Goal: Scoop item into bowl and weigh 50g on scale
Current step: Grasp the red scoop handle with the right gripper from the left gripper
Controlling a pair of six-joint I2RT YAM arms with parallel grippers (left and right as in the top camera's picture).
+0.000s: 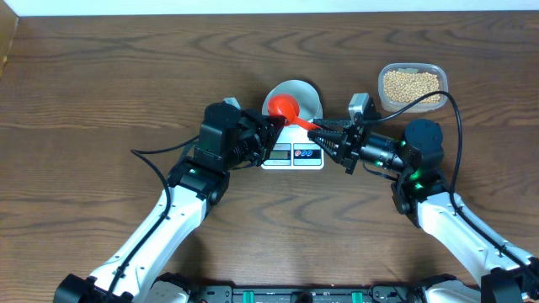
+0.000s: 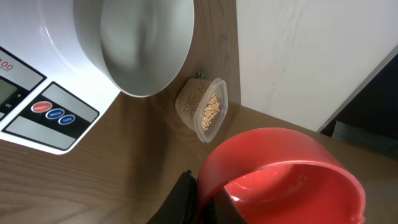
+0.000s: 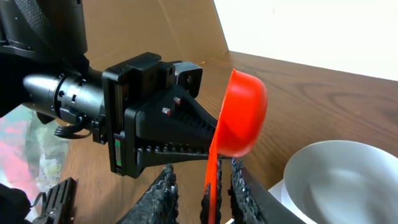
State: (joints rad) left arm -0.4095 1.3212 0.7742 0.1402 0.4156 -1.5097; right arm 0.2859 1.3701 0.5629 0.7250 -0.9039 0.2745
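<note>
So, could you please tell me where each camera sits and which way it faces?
Overhead: above the table, looking straight down on the left arm, right arm, scale and bowl.
Left wrist: above the scale, facing the tub of beans; its own dark jaws show at the bottom.
Right wrist: faces the left arm; its own jaws are open around the red scoop's handle.
Shared: all three show the scoop and bowl.

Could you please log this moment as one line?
right gripper: open around scoop handle | left gripper: at scoop cup | scoop, bowl: empty | bowl: on scale | beans: in tub
</note>
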